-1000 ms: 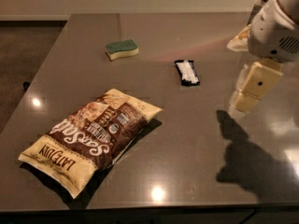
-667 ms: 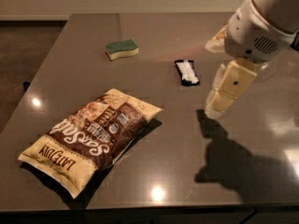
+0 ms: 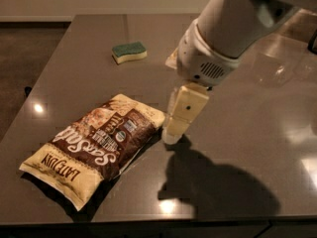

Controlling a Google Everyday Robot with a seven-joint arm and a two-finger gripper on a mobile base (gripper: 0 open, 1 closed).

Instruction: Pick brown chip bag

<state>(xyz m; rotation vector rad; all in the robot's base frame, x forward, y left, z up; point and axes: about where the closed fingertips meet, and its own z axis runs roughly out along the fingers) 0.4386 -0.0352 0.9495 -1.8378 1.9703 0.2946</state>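
Note:
The brown chip bag [image 3: 96, 148] lies flat on the dark grey table [image 3: 247, 133], at the front left, with a dark brown centre, cream-yellow ends and "LATE JULY" lettering. My gripper [image 3: 173, 129] hangs from the white arm that comes in from the upper right. It is well above the table, just right of the bag's upper right end and close to its edge. It holds nothing that I can see.
A green sponge [image 3: 129, 51] lies at the back of the table, left of the arm. The arm hides the small packet that lay mid-table. The table's left edge and front edge are close to the bag. The arm's shadow falls at the front right.
The arm has swung left and down from the right side of the table to the bag's right end. It now covers the small black-and-white packet. The bag and sponge have not moved.

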